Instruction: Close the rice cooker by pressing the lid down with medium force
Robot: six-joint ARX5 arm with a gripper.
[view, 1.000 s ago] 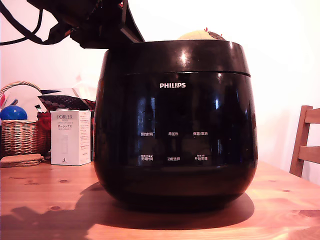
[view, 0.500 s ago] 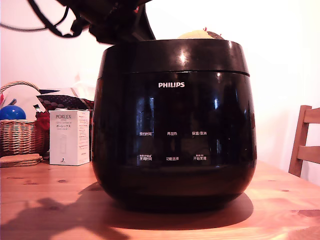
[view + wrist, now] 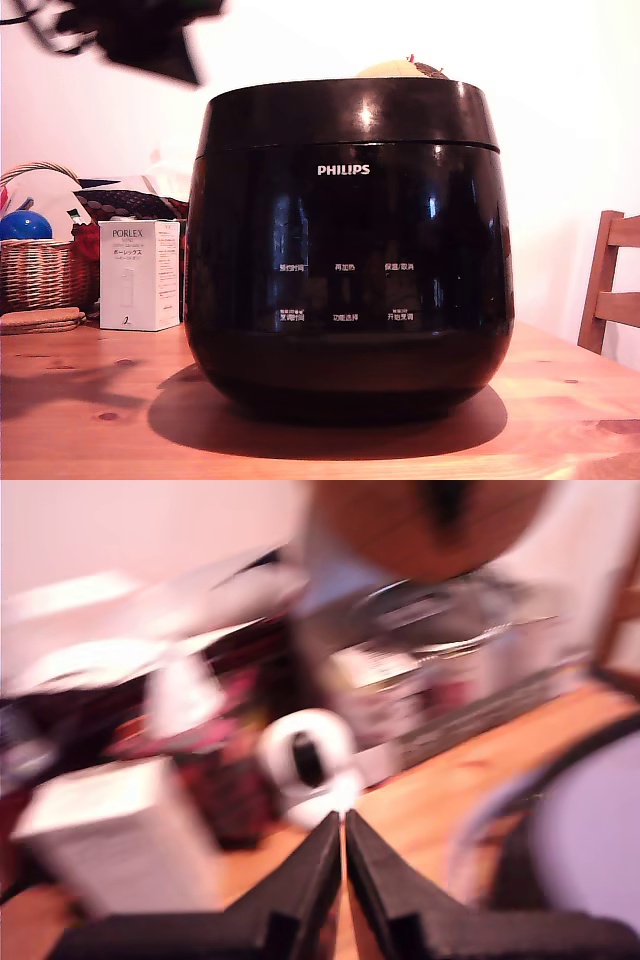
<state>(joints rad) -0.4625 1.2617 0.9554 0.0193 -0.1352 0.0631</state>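
The rice cooker (image 3: 348,250), large, glossy and black with a white PHILIPS logo, stands in the middle of the wooden table (image 3: 90,420). Its lid (image 3: 350,108) lies flat on top of the body, and no white inner plate shows. My gripper (image 3: 180,68) is a dark motion-blurred shape high at the exterior view's left, above and clear of the lid. In the blurred wrist view the gripper (image 3: 343,822) is shut, its two black fingertips meeting with nothing between them. A curved dark and grey edge (image 3: 585,850) there is probably the cooker.
A white PORLEX box (image 3: 140,275) stands at the exterior view's left of the cooker. Beyond it are a wicker basket (image 3: 40,272), a blue ball (image 3: 25,225) and a flat cork pad (image 3: 40,320). A wooden chair (image 3: 612,290) is at the right edge.
My arm has risen and swung to the exterior view's left, off the lid's rear edge. The cooker has stayed put over the last half second.
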